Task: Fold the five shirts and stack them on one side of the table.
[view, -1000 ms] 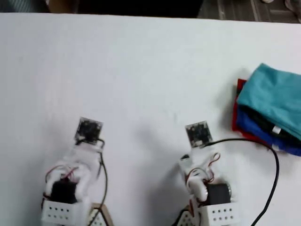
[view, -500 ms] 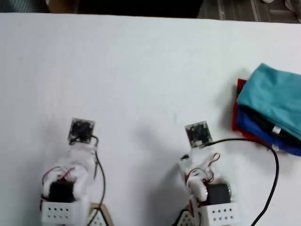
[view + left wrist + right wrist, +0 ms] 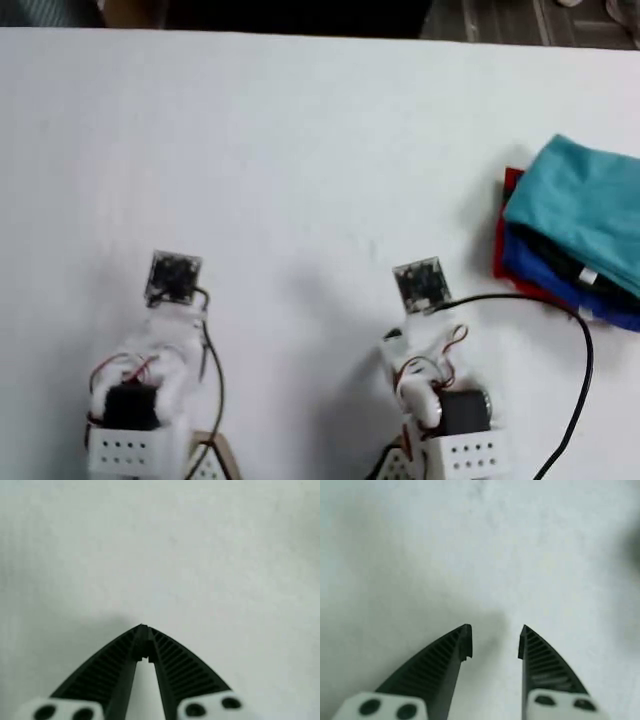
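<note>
From the high view I had the left arm (image 3: 140, 390) sitting at about 7 o'clock on the tabletop (image 3: 300, 150) and the right arm (image 3: 440, 400) at about 5 o'clock, the two well apart. On the left wrist view, the left pincer (image 3: 143, 630) was pressed together, its black ribbed fingers (image 3: 115, 665) meeting right at the tips above the white surface. Over on the right wrist view, the right pincer (image 3: 495, 630) was spread, a clear gap between its two tips, pinching nothing, with white surface under it too. And the shirts: the stack of shirts (image 3: 570, 235) lay out at 3 o'clock, hard against the tabletop's edge and running off the view, well apart from both arms. The teal shirt (image 3: 585, 200) lay folded on top; under it I made out a dark layer, then a blue shirt (image 3: 530, 270), and a red shirt (image 3: 513, 185) poking out at the bottom on the pile's 9 o'clock side. How many shirts were in there, I couldn't tell. A black cable (image 3: 588, 350) curved out from the right arm and passed just beside the stack's 7 o'clock corner.
</note>
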